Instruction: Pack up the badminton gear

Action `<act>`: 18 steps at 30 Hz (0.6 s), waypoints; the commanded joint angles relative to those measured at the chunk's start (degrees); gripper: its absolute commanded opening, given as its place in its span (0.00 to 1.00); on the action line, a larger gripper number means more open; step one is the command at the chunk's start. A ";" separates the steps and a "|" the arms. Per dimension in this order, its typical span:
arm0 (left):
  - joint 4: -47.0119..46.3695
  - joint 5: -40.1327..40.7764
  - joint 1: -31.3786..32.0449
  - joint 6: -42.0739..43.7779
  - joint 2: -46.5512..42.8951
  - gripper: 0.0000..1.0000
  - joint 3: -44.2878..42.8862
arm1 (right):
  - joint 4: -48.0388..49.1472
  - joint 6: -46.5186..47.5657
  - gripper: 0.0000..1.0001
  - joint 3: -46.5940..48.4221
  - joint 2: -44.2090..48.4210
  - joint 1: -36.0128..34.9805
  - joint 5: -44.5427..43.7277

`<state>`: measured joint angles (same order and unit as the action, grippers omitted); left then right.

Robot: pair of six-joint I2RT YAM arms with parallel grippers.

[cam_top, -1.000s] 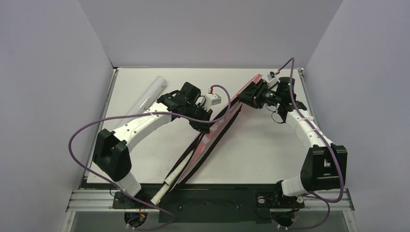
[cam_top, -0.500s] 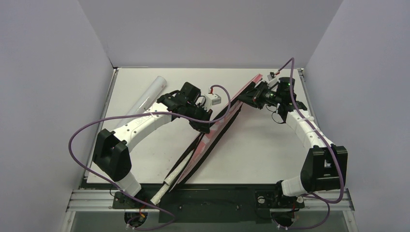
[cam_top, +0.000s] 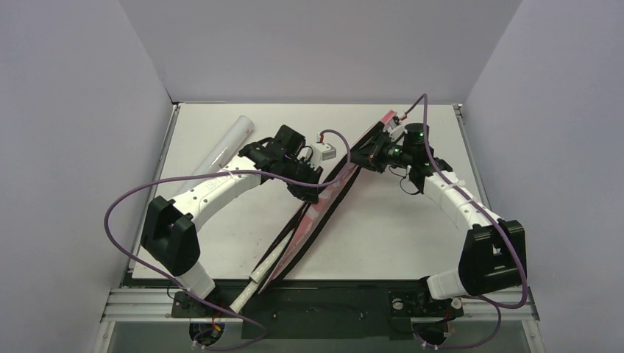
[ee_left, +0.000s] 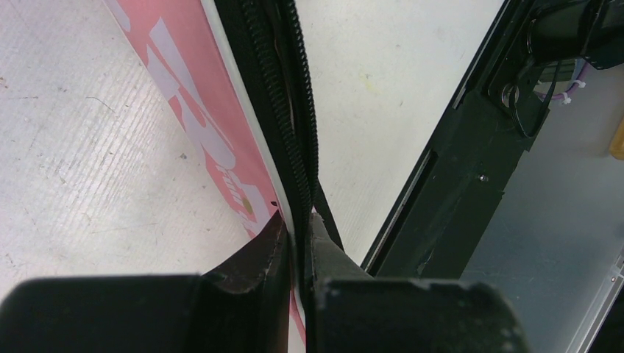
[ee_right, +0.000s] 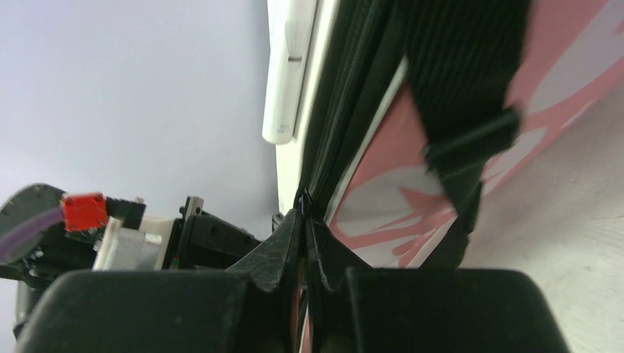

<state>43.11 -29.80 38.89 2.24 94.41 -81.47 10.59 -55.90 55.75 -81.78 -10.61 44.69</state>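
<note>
The pink "SPORT" cover lies diagonally across the table on its edge, with its black zipper facing up. My left gripper is shut on the cover's zipper edge at mid-length, as the left wrist view shows. My right gripper is shut on the zipper pull near the cover's wide far end, and it also shows in the right wrist view. The black strap hangs across the pink side. A white racket handle sticks out of the cover's near end. The long white tube lies at the far left. No shuttlecocks are in view.
The black base rail runs along the table's near edge, just past the racket handle. Grey walls close in the left, back and right sides. The purple cables loop beside each arm.
My right gripper has slid left and nearer along the cover's top edge, from the far tip toward the left gripper. The left arm and the cover's near end have not moved.
</note>
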 commanded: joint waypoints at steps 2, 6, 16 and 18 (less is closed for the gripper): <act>-3.49 -2.08 -0.02 0.39 -3.04 0.00 -4.00 | 5.24 -3.96 0.00 -3.11 3.22 -6.75 0.82; -3.63 -1.78 -0.04 0.47 -3.24 0.00 -3.83 | 5.71 -4.57 0.00 -4.49 3.99 -11.11 1.28; -5.86 -0.44 -0.13 -0.78 -2.48 0.00 -4.84 | 5.88 -5.22 0.00 -5.55 2.05 -22.96 1.84; -6.08 -0.25 -0.19 -1.28 -2.18 0.00 -5.39 | 6.56 -5.84 0.00 -6.04 1.62 -24.13 1.59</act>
<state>44.45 -28.29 38.48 2.11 94.41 -81.58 13.30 -60.18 50.13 -80.09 -30.06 41.85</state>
